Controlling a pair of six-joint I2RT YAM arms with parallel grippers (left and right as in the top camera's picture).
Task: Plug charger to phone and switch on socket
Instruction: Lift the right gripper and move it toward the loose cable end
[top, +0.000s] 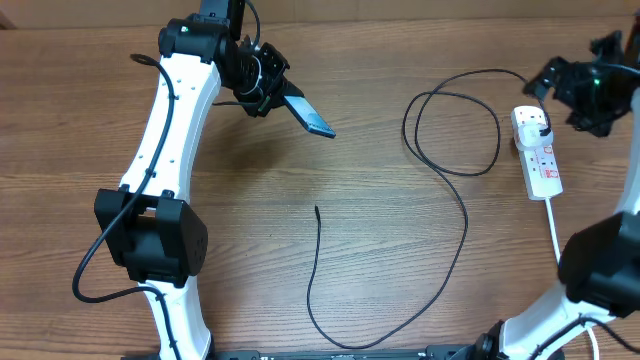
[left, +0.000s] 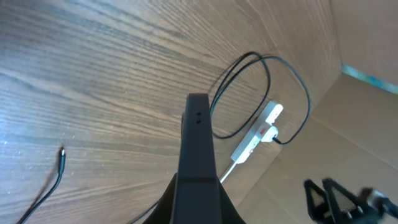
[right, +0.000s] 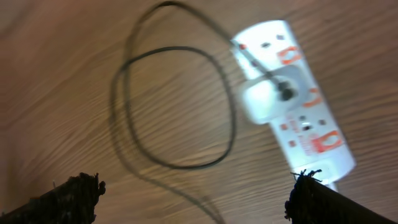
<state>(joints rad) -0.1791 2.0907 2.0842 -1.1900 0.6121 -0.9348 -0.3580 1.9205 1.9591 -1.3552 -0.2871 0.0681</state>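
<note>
Phone (top: 312, 118) gripped aloft, tilted, in left pincer (top: 278, 90). Charger connector (top: 317, 209) lies loose on worktop (top: 400, 270), well apart, so misalignment or slip seems likely. Right pincer (right: 196, 186) is spread open above power strip (top: 541, 155).

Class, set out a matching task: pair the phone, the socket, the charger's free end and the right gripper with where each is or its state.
Things:
1 phone
2 socket
3 charger's free end
4 right gripper

Places or states:
A lying loose on the table
B open, near the socket
C held in the left gripper
D has a plug in it

Pairs: 1-C, 2-D, 3-A, 4-B
</note>
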